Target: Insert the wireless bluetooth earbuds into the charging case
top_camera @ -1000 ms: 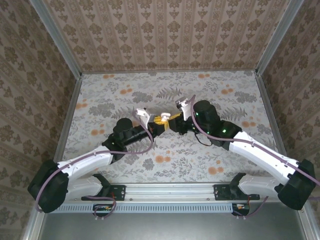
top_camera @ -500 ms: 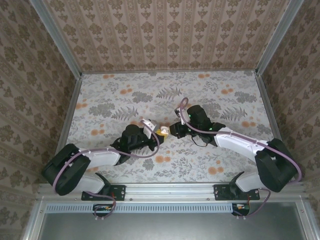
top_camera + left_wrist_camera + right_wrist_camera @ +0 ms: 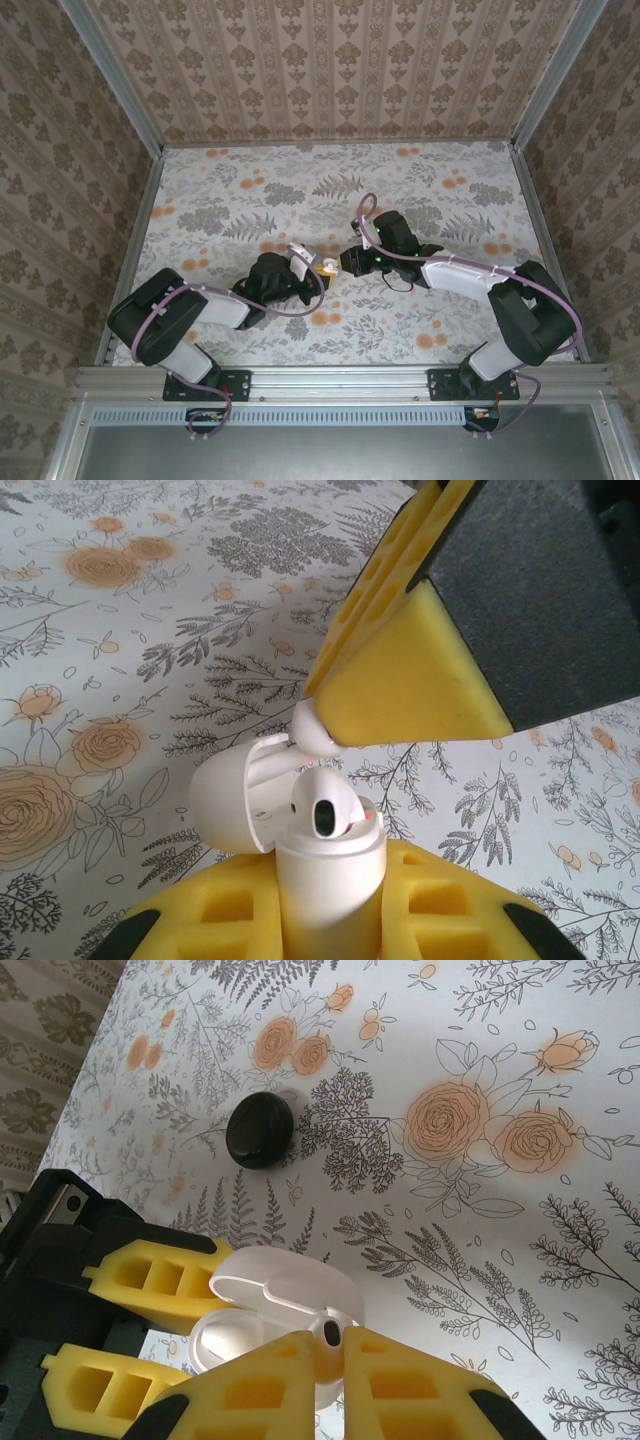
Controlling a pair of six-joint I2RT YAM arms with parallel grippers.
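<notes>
While one white case [image 3: 232,802] gapes, one earbud [image 3: 325,815] sits inside.

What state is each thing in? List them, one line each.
white charging case: lid open, upright in the left gripper.
first earbud: sitting in the case.
second earbud: pinched in the right gripper, just above the case.
black case: shut, on the table.
left gripper: shut on the case.
right gripper: shut on the second earbud.

earbud [image 3: 322,815] in case [image 3: 330,880], second earbud [image 3: 312,730] above
</notes>
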